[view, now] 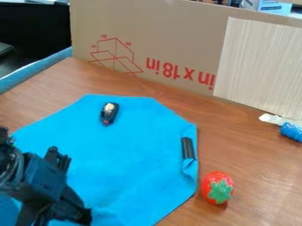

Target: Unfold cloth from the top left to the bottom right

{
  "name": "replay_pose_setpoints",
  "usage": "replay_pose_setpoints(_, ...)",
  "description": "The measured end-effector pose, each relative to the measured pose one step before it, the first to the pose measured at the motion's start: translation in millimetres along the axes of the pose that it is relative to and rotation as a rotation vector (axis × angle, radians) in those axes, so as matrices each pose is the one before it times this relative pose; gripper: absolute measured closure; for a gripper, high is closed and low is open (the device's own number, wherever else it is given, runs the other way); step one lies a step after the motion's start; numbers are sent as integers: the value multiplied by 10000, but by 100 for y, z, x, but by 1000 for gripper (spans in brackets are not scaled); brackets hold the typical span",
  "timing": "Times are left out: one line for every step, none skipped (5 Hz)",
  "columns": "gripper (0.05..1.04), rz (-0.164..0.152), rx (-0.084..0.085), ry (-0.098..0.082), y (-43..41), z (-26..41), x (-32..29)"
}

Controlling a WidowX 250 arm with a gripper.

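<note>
Looking down on the wooden desk point(254, 154), we find the blue cloth point(130, 150) spread broadly across its left and middle; the outline is many-sided rather than square, so we judge that some corners may be turned in. Along its right side the edge bunches and doubles over near a dark cylinder point(187, 148); that fold, we think, is what makes the unfolding unfinished. A small dark object with a pale top point(109, 113) lies on the cloth towards its far edge; either item might act as a weight, or drag along if we pull the fabric.

The black gripper point(62, 194) is at the lower left, over the cloth's near left part, which seems a sensible place for working across to the bottom right; whether it is spread, pressed together or pinching fabric we cannot tell. The toy strawberry point(217, 187) sits just beside the cloth's lower right edge, on bare wood; a corner opened that way could nudge it.

Behind, a printed cardboard panel point(159, 35) stands upright like a screen, perhaps to close off the work area; a pale wood-grain sheet point(259, 66) is set against it; a blue and white item point(292, 131) lies near the right edge; dark furniture point(35, 31) shows beyond at the left.
</note>
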State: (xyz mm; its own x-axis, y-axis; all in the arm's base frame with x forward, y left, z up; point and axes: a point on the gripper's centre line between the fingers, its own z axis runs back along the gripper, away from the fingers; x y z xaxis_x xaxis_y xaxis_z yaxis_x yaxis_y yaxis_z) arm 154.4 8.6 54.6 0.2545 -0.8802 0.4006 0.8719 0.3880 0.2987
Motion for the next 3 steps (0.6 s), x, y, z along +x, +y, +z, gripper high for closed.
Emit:
replay_pose_setpoints(1018, 1058, -456, 111, 1, -513, 77)
replay_pose_setpoints(884, 636, 29, 222, 852, 488, 437)
replay_pose_setpoints(637, 134, -168, -16, 176, 603, 465)
